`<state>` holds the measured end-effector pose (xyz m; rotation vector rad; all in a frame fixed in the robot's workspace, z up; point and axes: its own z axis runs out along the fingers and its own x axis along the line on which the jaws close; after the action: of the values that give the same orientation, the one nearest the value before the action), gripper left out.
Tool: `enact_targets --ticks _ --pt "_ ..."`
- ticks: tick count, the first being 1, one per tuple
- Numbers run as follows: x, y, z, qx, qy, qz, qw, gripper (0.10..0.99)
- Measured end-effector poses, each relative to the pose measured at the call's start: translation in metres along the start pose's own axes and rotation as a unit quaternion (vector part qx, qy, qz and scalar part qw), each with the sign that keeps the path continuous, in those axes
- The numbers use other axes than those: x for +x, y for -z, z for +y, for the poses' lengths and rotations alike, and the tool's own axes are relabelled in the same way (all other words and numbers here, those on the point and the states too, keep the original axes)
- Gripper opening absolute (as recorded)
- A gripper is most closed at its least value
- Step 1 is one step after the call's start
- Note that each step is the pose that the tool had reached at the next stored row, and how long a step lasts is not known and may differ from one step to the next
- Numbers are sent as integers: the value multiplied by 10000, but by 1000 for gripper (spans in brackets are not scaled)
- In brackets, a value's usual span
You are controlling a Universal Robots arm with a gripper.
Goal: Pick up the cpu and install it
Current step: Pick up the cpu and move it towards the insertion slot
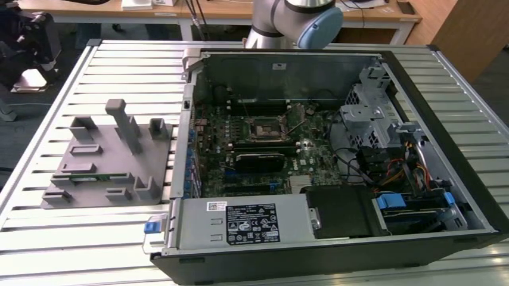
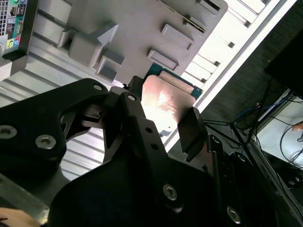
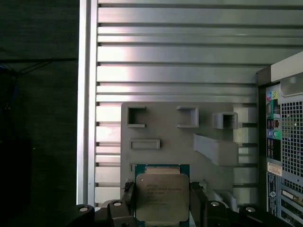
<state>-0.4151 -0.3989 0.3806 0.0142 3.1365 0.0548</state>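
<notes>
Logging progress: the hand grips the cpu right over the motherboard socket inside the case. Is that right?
No. The hand grips the cpu at the gray parts holder on the slatted table, outside the computer case, as the first wrist view shows.

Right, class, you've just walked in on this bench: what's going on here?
A robot arm is handling a cpu. In both wrist views its jaws are shut on the chip's two opposite edges, holding it over the grey parts holder on the slatted table. The open computer case lies beside the holder. The chip is not yet in the motherboard's socket.
</notes>
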Motion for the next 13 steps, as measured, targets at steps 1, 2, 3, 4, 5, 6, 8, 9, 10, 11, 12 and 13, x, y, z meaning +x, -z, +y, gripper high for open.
enact_targets --ticks 1,2,3,4,5,6,8,9,10,11,12,13 --pt "-24 0 0 0 0 0 10000 541" --pt "-42 1 0 0 1 0 10000 541" --pt "-53 6 0 0 1 0 10000 541" --pt "-55 22 1 1 0 2 10000 541" --pt "-55 45 2 1 0 1 10000 541" --pt "-56 73 3 0 0 0 10000 541" --pt "-57 128 5 0 0 0 10000 541" --pt "-59 148 5 0 0 0 10000 541" --pt "-64 162 5 0 1 0 10000 541" --pt "-75 168 6 -1 1 -1 10000 541" --pt "-89 169 6 0 1 -1 10000 541" --pt "-106 170 7 0 1 0 10000 541"
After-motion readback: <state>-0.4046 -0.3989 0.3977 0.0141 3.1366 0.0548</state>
